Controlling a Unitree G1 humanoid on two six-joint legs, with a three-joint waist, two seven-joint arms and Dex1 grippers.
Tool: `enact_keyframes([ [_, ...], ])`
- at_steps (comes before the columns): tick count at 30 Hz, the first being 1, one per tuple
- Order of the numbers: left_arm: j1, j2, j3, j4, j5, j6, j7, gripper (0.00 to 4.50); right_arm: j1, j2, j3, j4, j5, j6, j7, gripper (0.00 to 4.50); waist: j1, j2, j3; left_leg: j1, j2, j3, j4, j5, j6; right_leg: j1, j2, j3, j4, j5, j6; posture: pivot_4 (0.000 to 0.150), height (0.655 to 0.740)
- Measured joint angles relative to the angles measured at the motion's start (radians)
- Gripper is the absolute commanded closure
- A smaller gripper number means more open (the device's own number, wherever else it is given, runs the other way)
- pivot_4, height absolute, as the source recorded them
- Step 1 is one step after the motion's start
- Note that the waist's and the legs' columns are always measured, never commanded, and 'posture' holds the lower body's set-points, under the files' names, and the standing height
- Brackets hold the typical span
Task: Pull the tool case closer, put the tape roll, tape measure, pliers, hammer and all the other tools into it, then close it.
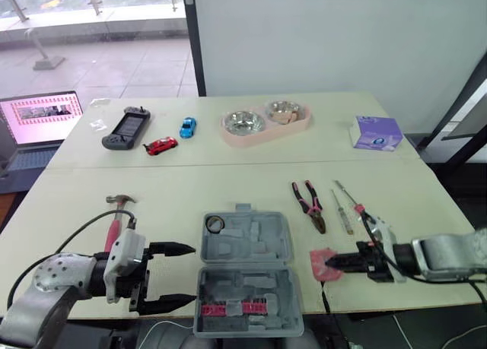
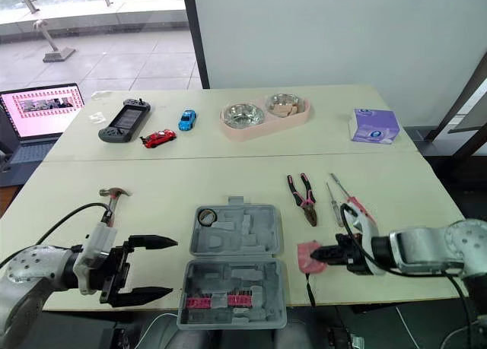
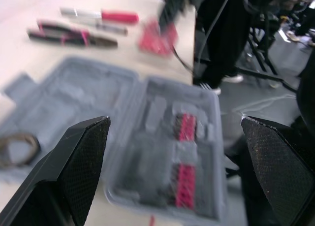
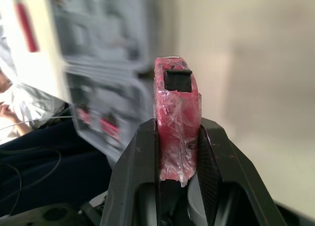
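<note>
Cream tabletop [image 1: 228, 178] by a white wall, open grey plastic tool case [image 1: 247, 269] near the front edge, left gripper [image 1: 195, 273] spread wide just beside its left side, right gripper [image 1: 332, 264] clamped on red plastic-wrapped tape measure [image 4: 175, 122] right of the case, pink-handled pliers [image 1: 310, 204] beyond.

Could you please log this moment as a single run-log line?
tool case: open, tape roll inside | left gripper: open beside case | right gripper: shut on tape measure | pliers, hammer: on table

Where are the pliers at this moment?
In the head views, the pink-handled pliers lie right of the open grey plastic tool case, just left of two screwdrivers.
</note>
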Motion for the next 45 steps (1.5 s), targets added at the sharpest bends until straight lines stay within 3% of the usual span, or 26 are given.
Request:
enact_keyframes([
  [6,-0.002,-0.039,-0.007,0.056,0.022,-0.142,-0.057,0.06,0.027,0.016,0.028,-0.013,0.000,-0.050,-0.061,4.04,-0.003,0.001,0.000,0.000,0.000,0.001,-0.001,0.000,0.000,-0.001,0.000,0.001,0.000,0.001,0.003,0.150,0.7360],
  [14,0.034,0.029,-0.033,0.075,0.062,-0.153,-0.112,0.06,0.009,0.050,0.055,0.009,0.005,-0.072,-0.095,4.04,-0.004,0.000,-0.001,0.001,0.001,0.001,-0.001,0.000,0.000,-0.001,0.001,0.001,0.000,0.001,0.001,0.150,0.7360],
  [22,0.041,0.036,-0.045,0.076,0.062,-0.152,-0.110,0.00,-0.019,0.074,0.050,0.044,-0.121,-0.030,0.009,0.10,-0.003,-0.001,-0.001,0.001,0.001,0.001,-0.001,0.000,0.000,0.000,0.001,0.001,0.000,0.001,0.002,0.150,0.7360],
  [29,0.042,0.041,-0.045,0.076,0.061,-0.147,-0.110,0.00,-0.030,0.081,-0.003,0.046,-0.242,-0.013,0.127,0.04,-0.001,-0.002,-0.002,0.000,0.001,0.001,-0.001,0.000,0.000,0.000,0.001,0.001,-0.001,0.001,0.002,0.150,0.7360],
  [33,0.043,0.043,-0.045,0.076,0.061,-0.147,-0.110,0.00,-0.037,0.019,-0.032,-0.034,-0.410,-0.029,0.299,0.04,-0.001,0.000,-0.001,0.000,0.000,0.001,-0.001,0.000,0.000,-0.001,0.001,0.000,-0.001,0.001,0.003,0.150,0.7360],
  [36,0.049,0.048,-0.045,0.077,0.061,-0.148,-0.110,0.00,0.067,-0.110,-0.017,-0.236,-0.756,-0.358,0.668,0.04,-0.002,0.002,0.000,0.000,0.000,0.001,-0.002,0.000,0.000,-0.001,0.001,0.000,0.000,-0.002,0.009,0.150,0.7360],
  [39,0.055,0.051,-0.041,0.077,0.060,-0.148,-0.110,0.00,0.200,-0.186,0.042,-0.320,-1.159,-0.888,1.061,0.04,-0.003,0.000,-0.001,0.001,0.001,0.001,-0.003,0.000,0.000,-0.001,0.001,0.000,0.000,-0.004,0.013,0.150,0.7360],
  [42,0.055,0.052,-0.041,0.076,0.060,-0.148,-0.107,0.00,0.209,-0.142,0.159,-0.217,-1.482,-1.322,1.256,0.04,-0.007,0.000,-0.001,0.001,0.000,0.003,0.000,0.000,0.000,0.000,0.000,0.001,0.000,-0.002,0.008,0.150,0.7360],
  [45,0.053,0.052,-0.042,0.076,0.060,-0.148,-0.101,0.00,0.154,-0.064,0.227,-0.075,-1.644,-1.522,1.337,0.04,-0.012,0.000,0.000,0.002,0.000,0.003,-0.001,0.000,0.000,0.000,0.000,0.002,0.000,0.000,0.005,0.150,0.7360],
])
